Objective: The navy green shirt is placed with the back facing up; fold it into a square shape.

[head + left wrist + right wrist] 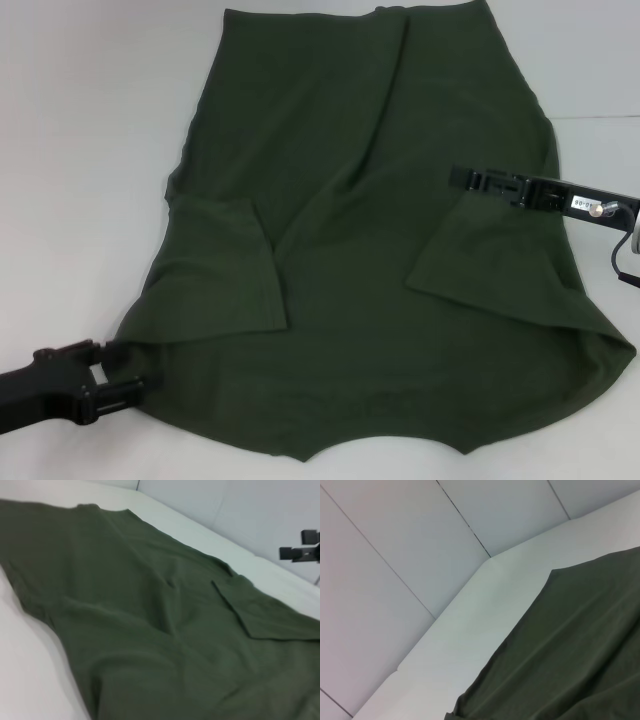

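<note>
navy green shirt corner not being clamped by left tool; right tool being hovered, state unclear; any thin grip probably slipping if tugged.

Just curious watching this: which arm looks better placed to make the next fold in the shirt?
Probably the left. Its end effector sits at the navy green shirt's near left corner, at table level. The right end effector hovers above the fabric mid-right.
</note>
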Tool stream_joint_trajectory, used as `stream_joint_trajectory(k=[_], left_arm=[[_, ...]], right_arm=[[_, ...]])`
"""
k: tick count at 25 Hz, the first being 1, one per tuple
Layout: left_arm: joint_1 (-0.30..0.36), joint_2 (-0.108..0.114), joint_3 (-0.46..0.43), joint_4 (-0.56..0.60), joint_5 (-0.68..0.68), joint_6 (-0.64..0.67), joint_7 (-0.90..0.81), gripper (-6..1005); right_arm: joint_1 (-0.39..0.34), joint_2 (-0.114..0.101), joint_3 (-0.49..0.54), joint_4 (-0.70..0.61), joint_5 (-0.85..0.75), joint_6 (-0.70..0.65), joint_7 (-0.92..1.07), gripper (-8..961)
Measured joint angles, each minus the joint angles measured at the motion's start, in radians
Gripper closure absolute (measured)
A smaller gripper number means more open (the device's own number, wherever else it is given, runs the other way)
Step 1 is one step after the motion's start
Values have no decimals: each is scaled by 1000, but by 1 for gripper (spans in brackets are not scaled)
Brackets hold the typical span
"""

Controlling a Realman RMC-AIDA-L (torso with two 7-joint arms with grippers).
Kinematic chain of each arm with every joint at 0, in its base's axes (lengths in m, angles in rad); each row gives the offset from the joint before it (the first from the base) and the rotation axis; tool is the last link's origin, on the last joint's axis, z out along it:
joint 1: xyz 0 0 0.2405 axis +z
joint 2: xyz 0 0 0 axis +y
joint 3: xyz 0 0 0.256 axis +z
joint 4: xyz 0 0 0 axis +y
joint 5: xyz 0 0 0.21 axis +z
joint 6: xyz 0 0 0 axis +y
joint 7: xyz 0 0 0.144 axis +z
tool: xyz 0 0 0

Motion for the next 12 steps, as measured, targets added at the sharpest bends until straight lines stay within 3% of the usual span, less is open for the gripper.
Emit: stream_joint_trajectory(k=[6, 12], left_arm=[[0, 1, -2, 65, 91, 46, -188, 249], [-7, -3, -4, 87, 120, 45, -241, 248]], right_arm=[[0, -3, 2, 0, 4, -5, 0, 67], [0, -6, 3, -1, 9, -6, 0, 66]])
